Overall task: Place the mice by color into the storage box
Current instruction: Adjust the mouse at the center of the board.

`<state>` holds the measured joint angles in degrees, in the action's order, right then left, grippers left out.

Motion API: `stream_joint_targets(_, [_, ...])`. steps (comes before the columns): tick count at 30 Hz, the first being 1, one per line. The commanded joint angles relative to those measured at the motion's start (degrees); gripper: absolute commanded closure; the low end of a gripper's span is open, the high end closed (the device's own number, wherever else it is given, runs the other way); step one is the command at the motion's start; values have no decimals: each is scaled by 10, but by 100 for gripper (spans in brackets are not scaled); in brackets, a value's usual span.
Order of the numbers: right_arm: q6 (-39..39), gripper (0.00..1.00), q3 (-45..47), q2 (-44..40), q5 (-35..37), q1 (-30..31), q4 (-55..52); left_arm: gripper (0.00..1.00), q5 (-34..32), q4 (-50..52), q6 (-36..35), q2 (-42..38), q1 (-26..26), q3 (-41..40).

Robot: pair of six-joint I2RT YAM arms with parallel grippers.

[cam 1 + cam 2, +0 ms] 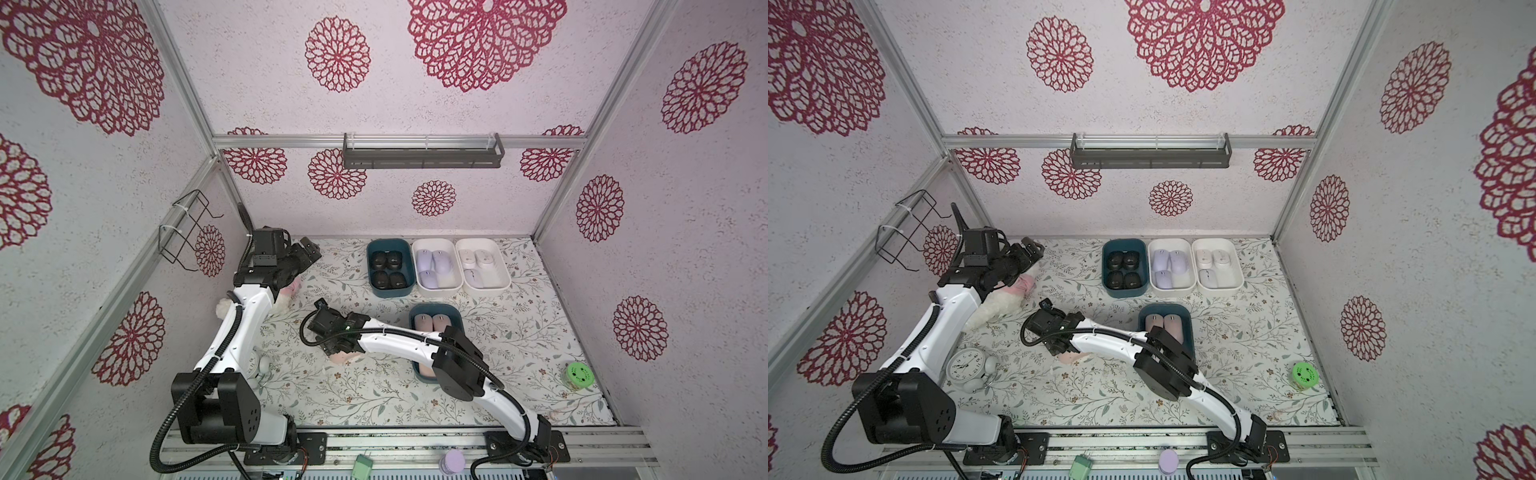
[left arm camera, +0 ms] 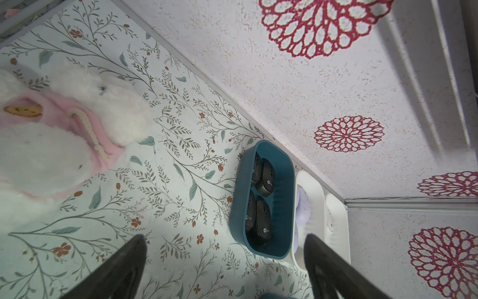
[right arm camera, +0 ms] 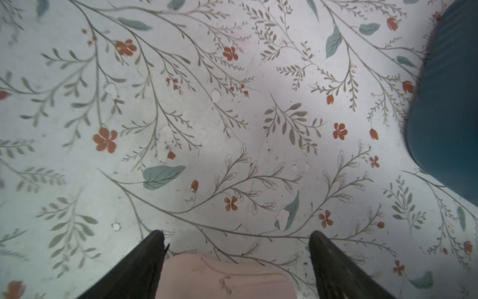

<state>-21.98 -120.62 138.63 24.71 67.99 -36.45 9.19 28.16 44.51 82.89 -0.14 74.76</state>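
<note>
At the left of both top views my left arm (image 1: 245, 320) rises from the front rail, bends at the elbow and reaches toward the far left corner of the table (image 1: 519, 345), above the plush toy (image 1: 1000, 309). My left pincer (image 2: 225, 236) is spread wide with nothing between its fingers.

In the middle, my right arm (image 1: 399, 340) stretches from the lower right toward the centre, with its wrist tipped down. My right pincer (image 3: 237, 234) is spread astride a pink mouse (image 3: 225, 277) that lies on the table. One finger is just beside its edge and the other stands clear.

Just right of that, the near teal box (image 1: 434, 306) holds pink mice (image 1: 424, 322). Along the back, the far teal box (image 1: 392, 293) holds black mice (image 1: 380, 279). The next white box (image 1: 440, 286) holds lavender mice (image 1: 428, 277), and the last white box (image 1: 488, 287) holds white mice (image 1: 484, 259).
</note>
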Motion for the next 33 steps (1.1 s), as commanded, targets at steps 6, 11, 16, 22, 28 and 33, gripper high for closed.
stream_joint_targets(6, [6,11,76,-69,94,40,-55,3,4,-10,5,-6,1,5])
stream_joint_targets(11, [-3,10,176,-130,87,54,-62,3,5,-14,8,-3,1,2])
stream_joint_targets(16, [-31,12,274,-183,78,59,-55,3,17,-14,13,2,1,2])
stream_joint_targets(22, [-39,13,311,-219,6,49,-11,3,20,-14,15,8,-1,2])
stream_joint_targets(28, [-89,14,338,-232,-91,16,47,3,20,-15,14,4,-6,2])
stream_joint_targets(33, [-111,22,345,-223,-104,-10,63,3,30,-16,16,8,-10,4])
